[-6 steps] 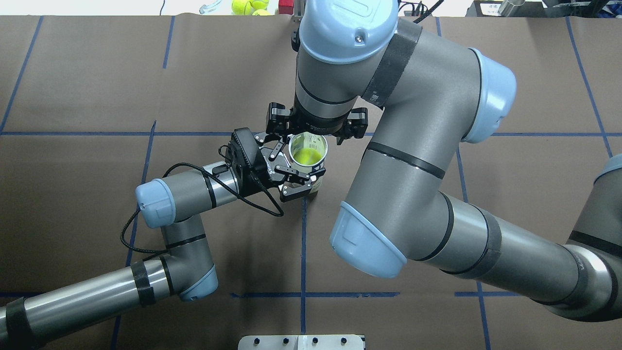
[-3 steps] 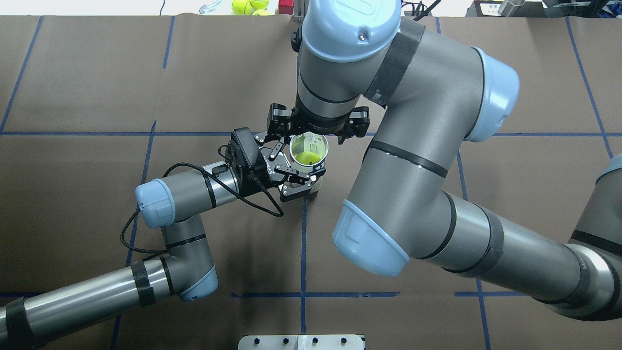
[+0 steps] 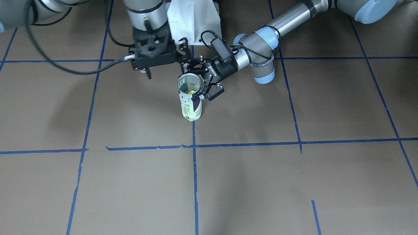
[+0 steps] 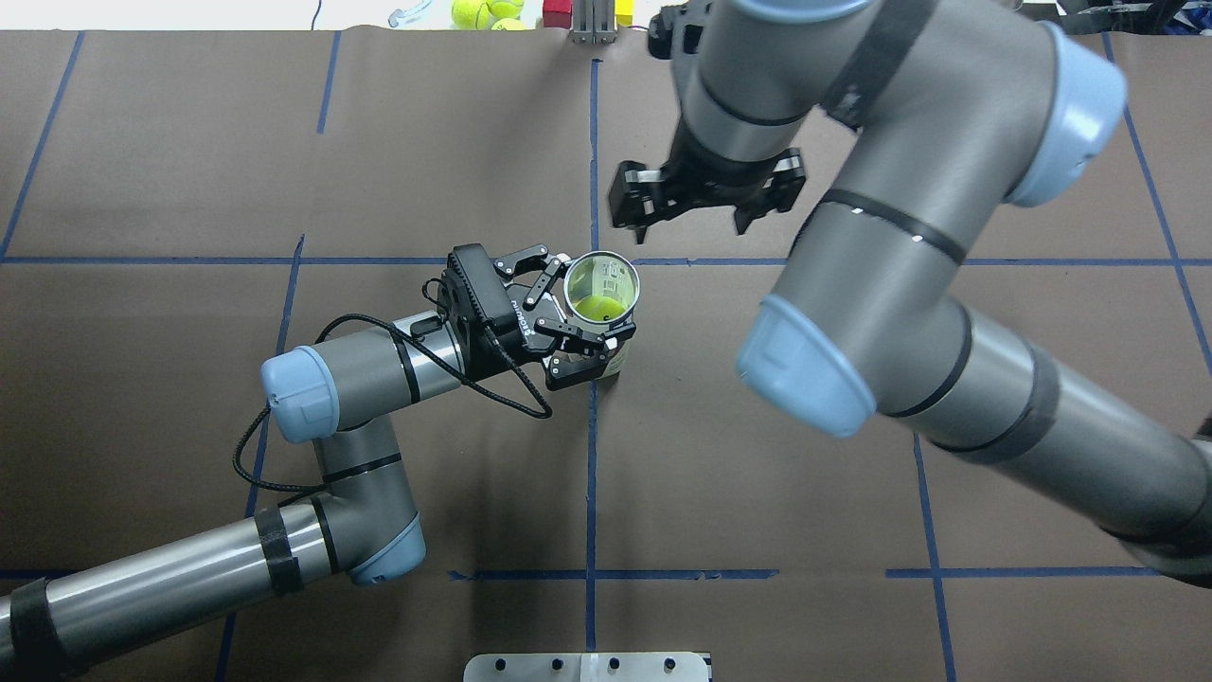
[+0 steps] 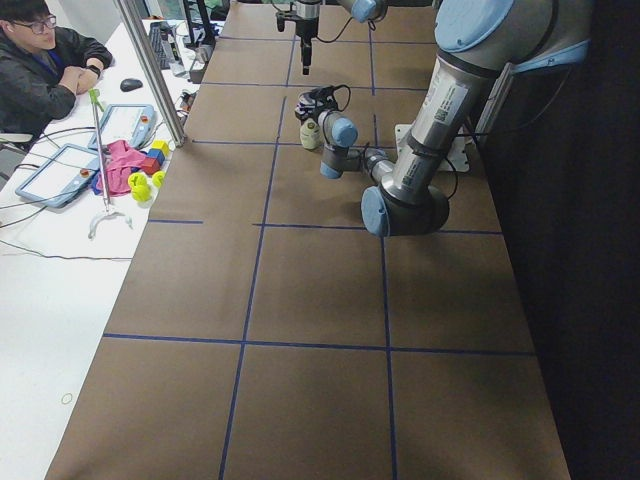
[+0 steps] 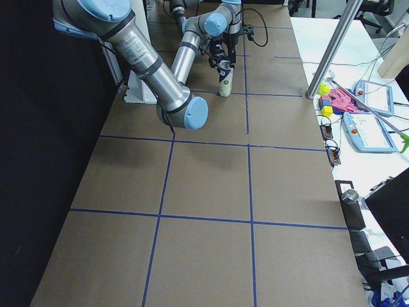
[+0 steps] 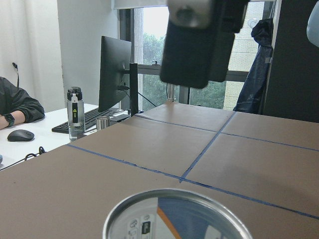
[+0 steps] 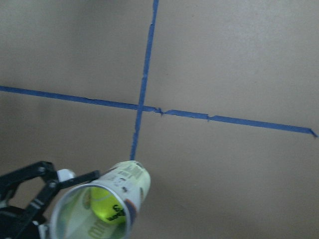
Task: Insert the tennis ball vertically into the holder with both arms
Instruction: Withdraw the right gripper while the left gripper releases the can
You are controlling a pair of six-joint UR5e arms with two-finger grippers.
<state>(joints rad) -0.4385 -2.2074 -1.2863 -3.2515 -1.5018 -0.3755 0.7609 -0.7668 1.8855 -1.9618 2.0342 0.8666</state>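
The holder [image 4: 614, 277], a clear tube with a navy-and-white label, stands upright on the brown table. A yellow-green tennis ball [image 4: 597, 306] lies inside it, also seen in the right wrist view [image 8: 105, 203]. My left gripper [image 4: 579, 313] is open around the holder from the side, one finger on each side of it [image 3: 203, 82]. My right gripper [image 4: 696, 204] is open and empty, raised above the table beyond and to the right of the holder's mouth. In the left wrist view the holder's rim [image 7: 174, 211] fills the bottom edge, with my right gripper's body above it.
The white pedestal base [image 3: 194, 19] stands between the arms at the robot's side. Loose tennis balls [image 4: 485, 11] and coloured blocks lie past the table's far edge. A seated operator [image 5: 40, 70] and a metal post [image 5: 150, 70] are there too.
My right gripper has moved level away from over the holder's mouth, toward the far right. The ball stays in the holder. My left gripper stays around the holder.
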